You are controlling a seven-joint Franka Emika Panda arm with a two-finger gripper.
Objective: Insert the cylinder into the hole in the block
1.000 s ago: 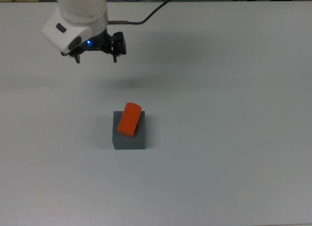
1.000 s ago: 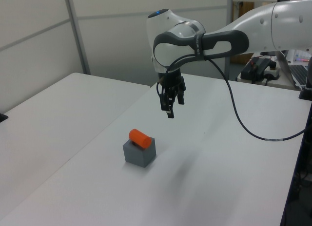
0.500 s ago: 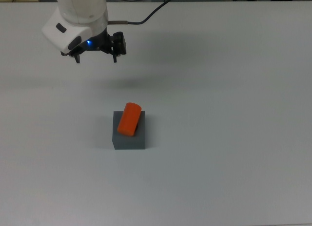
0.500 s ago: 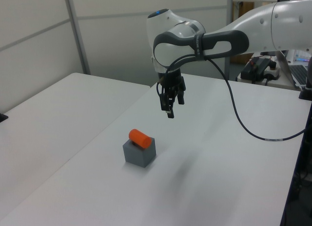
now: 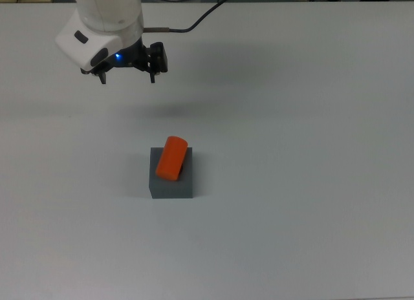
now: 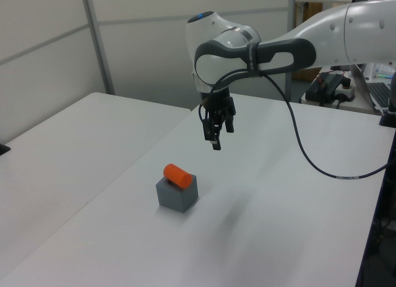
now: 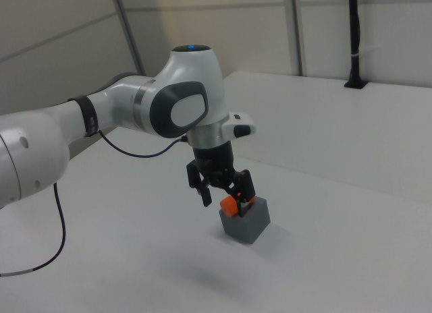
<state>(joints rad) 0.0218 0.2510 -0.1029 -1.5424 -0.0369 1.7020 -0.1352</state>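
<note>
The orange-red cylinder lies on its side on top of the dark grey block, neither end down in it. My gripper hangs open and empty in the air, well away from the block toward the top view's upper left. In the left view the gripper is above and behind the cylinder and block. In the right view the gripper partly covers the cylinder on the block.
A black cable loops from the arm down over the white table. A black post stands at the table's far edge in the right view. Equipment sits beyond the table on the left view's right.
</note>
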